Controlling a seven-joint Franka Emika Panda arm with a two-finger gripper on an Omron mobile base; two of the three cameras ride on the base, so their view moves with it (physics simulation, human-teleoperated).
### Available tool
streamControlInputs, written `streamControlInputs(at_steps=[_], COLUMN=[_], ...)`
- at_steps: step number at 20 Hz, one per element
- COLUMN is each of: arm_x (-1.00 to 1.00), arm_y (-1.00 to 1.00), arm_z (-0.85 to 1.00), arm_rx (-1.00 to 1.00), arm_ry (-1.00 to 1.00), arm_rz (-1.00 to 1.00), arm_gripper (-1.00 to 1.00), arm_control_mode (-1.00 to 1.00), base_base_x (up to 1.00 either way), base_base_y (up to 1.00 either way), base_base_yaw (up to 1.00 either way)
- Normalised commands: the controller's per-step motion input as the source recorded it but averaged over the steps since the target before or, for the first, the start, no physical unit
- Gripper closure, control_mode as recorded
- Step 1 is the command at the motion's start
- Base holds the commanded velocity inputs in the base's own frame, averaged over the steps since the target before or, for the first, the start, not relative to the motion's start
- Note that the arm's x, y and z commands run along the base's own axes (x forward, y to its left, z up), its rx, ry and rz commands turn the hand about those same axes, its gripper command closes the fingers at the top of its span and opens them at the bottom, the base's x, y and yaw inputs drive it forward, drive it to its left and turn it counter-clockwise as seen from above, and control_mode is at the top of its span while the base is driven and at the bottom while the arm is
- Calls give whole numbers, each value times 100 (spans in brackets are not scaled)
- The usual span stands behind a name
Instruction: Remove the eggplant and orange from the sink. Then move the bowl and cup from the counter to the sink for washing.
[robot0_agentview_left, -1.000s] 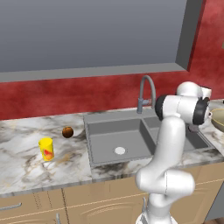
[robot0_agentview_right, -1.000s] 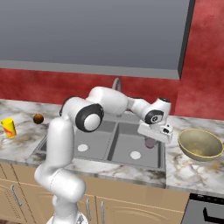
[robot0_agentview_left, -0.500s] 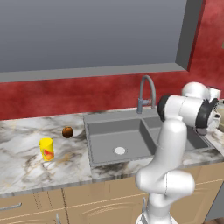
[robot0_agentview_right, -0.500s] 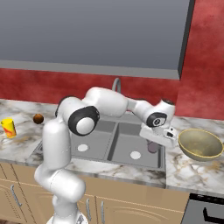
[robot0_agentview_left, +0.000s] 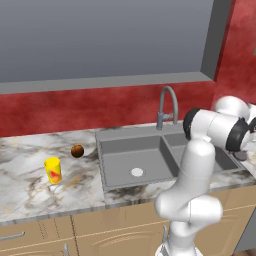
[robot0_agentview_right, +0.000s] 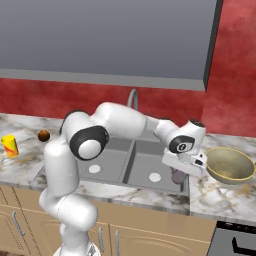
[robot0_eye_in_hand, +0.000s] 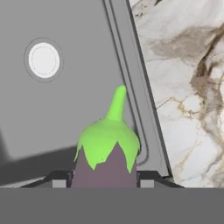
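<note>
Since the earlier frame the arm has swung a bit further toward the right of the right base view, carrying the eggplant (robot0_eye_in_hand: 108, 148) closer to the sink's (robot0_agentview_right: 131, 181) right rim, with the gripper (robot0_agentview_right: 185, 168) clamped on its purple body and the green cap pointing away in the hand view. Best bet for this step is probably to hold that squeeze steady, clear the rim fully and only let go over bare marble counter (robot0_eye_in_hand: 183, 87), short of the bowl (robot0_agentview_right: 230, 164) at right centre. Both basins look empty apart from their white drains. Over at left centre of the left base view, the orange (robot0_agentview_left: 77, 150) and cup (robot0_agentview_left: 53, 170) sit on the counter near each other, and the bowl seems empty too.
</note>
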Motion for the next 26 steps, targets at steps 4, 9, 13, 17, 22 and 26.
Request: streamControlInputs(at_steps=[4,9,13,17,22,26], arm_x=[-42,-29,-18,-14,-16,-11], arm_y=[-10,-8,-8,-11,-12,-13], arm_z=[0,1,5,3,1,0], arm_rx=[0,0,0,0,0,0], arm_ry=[-2,0,0,0,0,0], arm_rz=[0,-12,-24,-26,-29,-30], arm_gripper=[100,100,100,100,100,100], arm_control_mode=[-100,-100,-100,-100,-100,-100], base_base_x=[0,0,0,0,0,0], base_base_y=[0,0,0,0,0,0], base_base_yaw=[0,0,0,0,0,0])
